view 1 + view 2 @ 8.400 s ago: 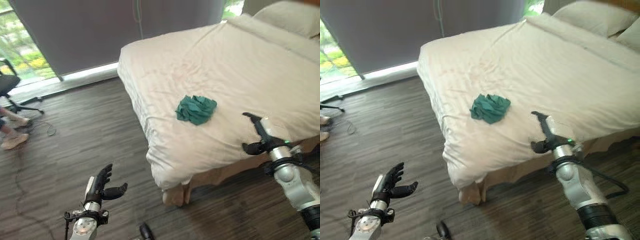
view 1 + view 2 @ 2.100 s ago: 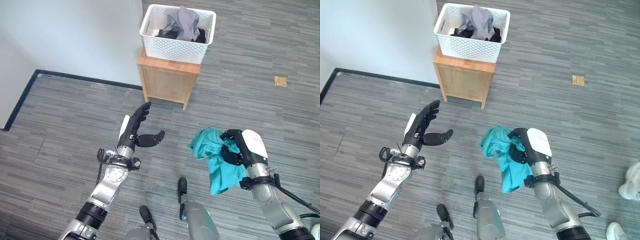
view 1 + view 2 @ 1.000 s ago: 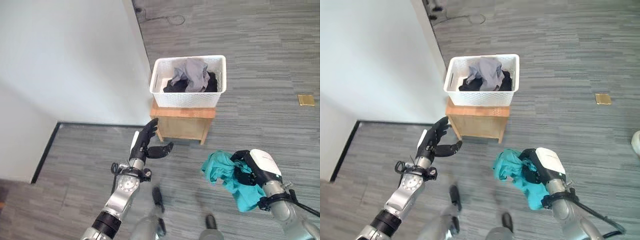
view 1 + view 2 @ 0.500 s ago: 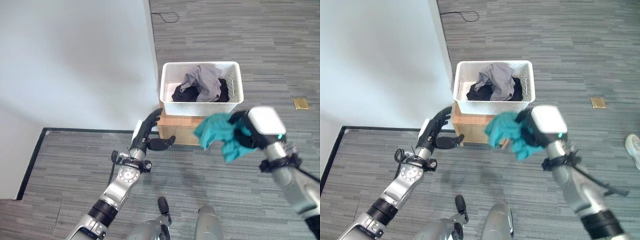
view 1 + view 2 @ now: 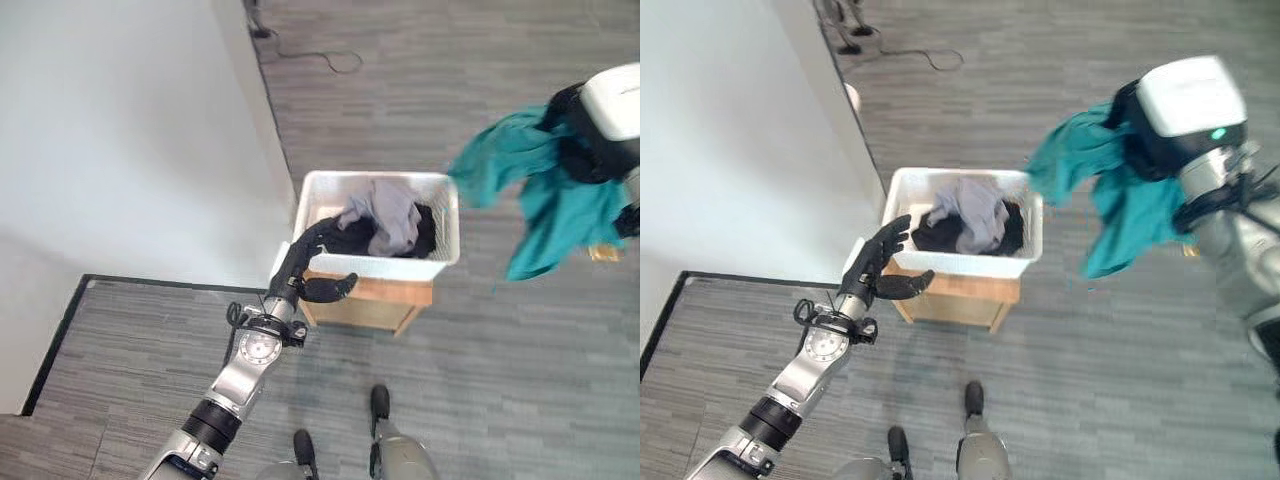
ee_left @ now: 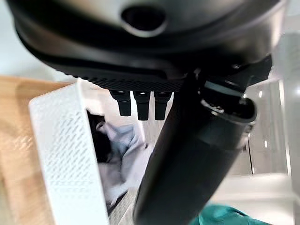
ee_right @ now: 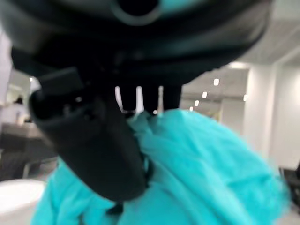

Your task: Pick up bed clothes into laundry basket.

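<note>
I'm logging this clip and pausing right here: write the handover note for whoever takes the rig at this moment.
Right hand: shut on the teal garment, held raised, to the right of the white laundry basket, not over it.
Left hand: open, holding nothing, at the basket's near left corner.
Basket sits on a small wooden stand by the wall, already holding grey and black clothes.
Done: garment picked up and carried to the basket.
Left: move it over the basket and release.
</note>
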You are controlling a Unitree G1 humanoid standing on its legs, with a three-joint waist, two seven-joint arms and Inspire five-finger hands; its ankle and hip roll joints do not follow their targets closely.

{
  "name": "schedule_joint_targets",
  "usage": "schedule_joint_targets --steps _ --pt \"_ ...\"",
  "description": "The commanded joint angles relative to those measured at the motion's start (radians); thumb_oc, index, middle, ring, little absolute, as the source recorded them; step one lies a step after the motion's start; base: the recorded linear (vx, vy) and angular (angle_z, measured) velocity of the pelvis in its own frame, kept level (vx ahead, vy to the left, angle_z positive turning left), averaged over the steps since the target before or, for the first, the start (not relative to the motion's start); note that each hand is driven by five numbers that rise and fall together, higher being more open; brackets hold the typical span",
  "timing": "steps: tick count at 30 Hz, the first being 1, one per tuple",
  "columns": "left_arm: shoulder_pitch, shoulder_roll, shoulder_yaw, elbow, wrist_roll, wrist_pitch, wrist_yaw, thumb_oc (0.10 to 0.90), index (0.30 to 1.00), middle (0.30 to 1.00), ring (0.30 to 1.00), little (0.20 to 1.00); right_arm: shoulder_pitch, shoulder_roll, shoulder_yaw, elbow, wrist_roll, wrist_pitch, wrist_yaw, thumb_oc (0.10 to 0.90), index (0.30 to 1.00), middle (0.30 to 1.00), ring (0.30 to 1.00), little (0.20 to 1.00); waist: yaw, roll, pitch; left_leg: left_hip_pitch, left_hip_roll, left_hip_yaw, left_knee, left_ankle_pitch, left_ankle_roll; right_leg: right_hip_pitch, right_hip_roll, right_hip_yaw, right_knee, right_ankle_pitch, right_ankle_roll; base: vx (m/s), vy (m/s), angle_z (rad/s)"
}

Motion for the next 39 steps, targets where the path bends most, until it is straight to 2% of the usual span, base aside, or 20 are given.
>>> schedule_joint_targets --steps 1,2,3,4,5,6,7,9,10,12,13,17,21,24,25,29,34,39 --pt "-0.016 0.025 -0.017 -0.121 -0.034 -0.115 -0.002 0.8 0.9 0.9 0.9 0.9 -0.251 -0.059 0.12 -0.064 0.034 -0.013 -0.035 0.4 0.3 0.3 0.3 0.3 0.038 -0.029 -0.053 -0.133 0.026 0.051 0.425 -0.026 -0.04 -0.008 -0.003 0.031 0.004 -0.212 0.01 0.18 -0.203 0.25" --pt "-0.015 0.027 -0.016 -0.127 -0.031 -0.115 0.0 0.8 0.9 0.9 0.9 0.9 -0.28 -0.062 0.149 -0.062 0.033 -0.012 -0.03 0.4 0.3 0.3 0.3 0.3 0.043 -0.039 -0.048 -0.16 0.033 0.06 0.462 -0.021 -0.04 0.005 -0.007 0.031 0.004 -0.221 0.006 0.17 -0.148 0.22" --pt "-0.018 0.025 -0.021 -0.126 -0.027 -0.116 -0.001 0.8 0.9 0.9 0.9 0.9 -0.346 -0.06 0.226 -0.022 0.035 -0.014 -0.024 0.4 0.3 0.3 0.3 0.3 0.051 -0.04 -0.039 -0.189 0.045 0.068 0.481 -0.024 -0.038 0.021 -0.011 0.031 0.004 -0.229 0.001 0.22 -0.06 0.33" --pt "-0.026 0.022 -0.022 -0.119 -0.03 -0.119 0.002 0.8 0.9 0.9 0.9 0.9 -0.449 -0.051 0.332 0.029 0.038 -0.013 -0.012 0.4 0.3 0.3 0.3 0.3 0.058 -0.036 -0.03 -0.209 0.081 0.076 0.42 -0.025 -0.033 0.044 -0.026 0.019 0.004 -0.245 0.008 0.24 0.049 0.29" --pt "-0.029 0.018 -0.018 -0.12 -0.03 -0.118 0.006 0.8 0.9 0.9 0.9 0.9 -0.457 -0.053 0.352 0.032 0.035 -0.015 -0.012 0.4 0.3 0.3 0.3 0.3 0.059 -0.028 -0.032 -0.206 0.106 0.072 0.329 -0.031 -0.027 0.045 -0.03 0.015 0.004 -0.248 0.017 0.18 0.08 0.3" --pt "-0.029 0.016 -0.017 -0.12 -0.03 -0.117 0.006 0.8 0.9 0.9 0.9 0.9 -0.467 -0.052 0.364 0.034 0.036 -0.015 -0.012 0.4 0.3 0.3 0.3 0.3 0.058 -0.027 -0.031 -0.197 0.103 0.074 0.319 -0.028 -0.027 0.049 -0.033 0.015 0.004 -0.25 0.018 0.35 0.27 0.12" --pt "-0.023 -0.002 -0.015 -0.106 -0.027 -0.116 0.007 0.8 0.9 0.9 0.9 0.9 -0.464 -0.056 0.378 0.015 0.012 -0.032 -0.004 0.4 0.3 0.3 0.3 0.3 0.058 0.015 -0.048 -0.147 0.113 0.05 -0.071 -0.013 -0.017 0.061 -0.022 0.015 0.004 -0.274 0.049 0.29 0.209 0.11" --pt "-0.023 -0.003 -0.016 -0.105 -0.027 -0.117 0.007 0.8 0.9 0.9 0.9 0.9 -0.466 -0.057 0.381 0.014 0.012 -0.032 -0.004 0.4 0.3 0.3 0.3 0.3 0.059 0.015 -0.046 -0.132 0.109 0.054 -0.096 -0.001 -0.017 0.065 -0.024 0.016 0.004 -0.275 0.05 0.17 0.13 0.09" --pt "-0.016 -0.004 -0.018 -0.101 -0.014 -0.121 0.014 0.8 0.9 0.9 0.9 0.9 -0.471 -0.055 0.394 0.023 -0.017 -0.036 0.004 0.4 0.3 0.3 0.3 0.3 0.049 0.054 -0.052 -0.068 0.108 0.023 -0.218 0.01 -0.016 0.061 -0.012 0.006 0.004 -0.281 0.061 0.01 0.068 -0.25" --pt "-0.044 -0.009 -0.025 -0.103 -0.019 -0.123 0.024 0.8 0.9 0.9 0.9 0.9 -0.475 -0.056 0.374 -0.001 -0.004 -0.034 -0.008 0.4 0.3 0.3 0.3 0.3 0.024 0.061 -0.046 -0.072 0.104 0.034 -0.22 0.006 -0.014 0.044 -0.022 0.004 0.004 -0.262 0.059 0.02 0.108 -0.21" --pt "-0.064 -0.014 -0.017 -0.094 -0.012 -0.124 0.035 0.8 0.9 0.9 0.9 0.9 -0.439 -0.039 0.328 -0.033 -0.004 -0.038 -0.023 0.4 0.3 0.3 0.3 0.3 0.017 0.057 -0.048 -0.068 0.093 0.041 -0.22 -0.007 -0.006 0.037 -0.029 0.015 0.004 -0.244 0.057 0.07 0.094 0.12" --pt "-0.079 -0.007 -0.025 -0.078 -0.004 -0.123 0.043 0.8 0.9 0.9 0.9 0.9 -0.385 -0.01 0.269 -0.069 -0.022 -0.036 -0.031 0.4 0.3 0.3 0.3 0.3 0.03 0.04 -0.048 -0.069 0.085 0.052 -0.22 -0.015 -0.001 0.024 -0.038 0.03 0.004 -0.227 0.064 0.07 0.046 0.04" --pt "-0.095 -0.004 -0.034 -0.063 -0.002 -0.122 0.05 0.8 0.9 0.9 0.9 0.9 -0.396 0.011 0.277 -0.079 -0.03 -0.029 -0.029 0.4 0.3 0.3 0.3 0.3 0.043 0.014 -0.034 -0.085 0.082 0.065 -0.22 -0.016 0.002 -0.012 -0.048 0.033 0.004 -0.21 0.077 0.03 0.027 0.03" --pt "-0.107 -0.001 -0.038 -0.054 0.002 -0.123 0.052 0.8 0.9 0.9 0.9 0.9 -0.438 0.025 0.304 -0.067 -0.03 -0.025 -0.035 0.4 0.3 0.3 0.3 0.3 0.047 0.007 -0.029 -0.102 0.08 0.067 -0.22 -0.017 0.004 -0.034 -0.052 0.039 0.004 -0.203 0.082 0.0 0.018 -0.01" --pt "-0.115 0.005 -0.04 -0.053 0.003 -0.126 0.057 0.8 0.9 0.9 0.9 0.9 -0.489 0.042 0.33 -0.055 -0.028 -0.019 -0.048 0.4 0.3 0.3 0.3 0.3 0.057 -0.006 -0.013 -0.127 0.079 0.072 -0.22 -0.014 0.003 -0.061 -0.059 0.037 0.004 -0.192 0.088 0.0 0.046 0.0" --pt "-0.122 0.004 -0.036 -0.052 0.0 -0.126 0.059 0.8 0.9 0.9 0.9 0.9 -0.52 0.046 0.352 -0.045 -0.032 -0.013 -0.053 0.4 0.3 0.3 0.3 0.3 0.061 -0.014 -0.005 -0.149 0.078 0.069 -0.22 -0.01 0.002 -0.081 -0.063 0.037 0.004 -0.183 0.092 -0.01 0.027 0.02" --pt "-0.168 0.005 -0.03 -0.034 0.009 -0.125 0.084 0.8 0.9 0.9 0.9 0.9 -0.494 0.043 0.297 -0.054 -0.034 0.007 -0.083 0.4 0.3 0.3 0.3 0.3 0.063 -0.041 0.043 -0.207 0.077 0.068 -0.22 -0.003 0.003 -0.139 -0.072 0.041 0.004 -0.159 0.1 -0.01 0.002 0.0" --pt "-0.213 0.008 -0.037 -0.021 0.022 -0.121 0.11 0.8 0.9 0.9 0.9 0.9 -0.489 0.048 0.285 -0.04 -0.045 0.02 -0.104 0.4 0.3 0.3 0.3 0.3 0.065 -0.057 0.086 -0.237 0.08 0.073 -0.22 0.005 0.004 -0.174 -0.076 0.048 0.004 -0.143 0.104 0.0 0.0 0.0"
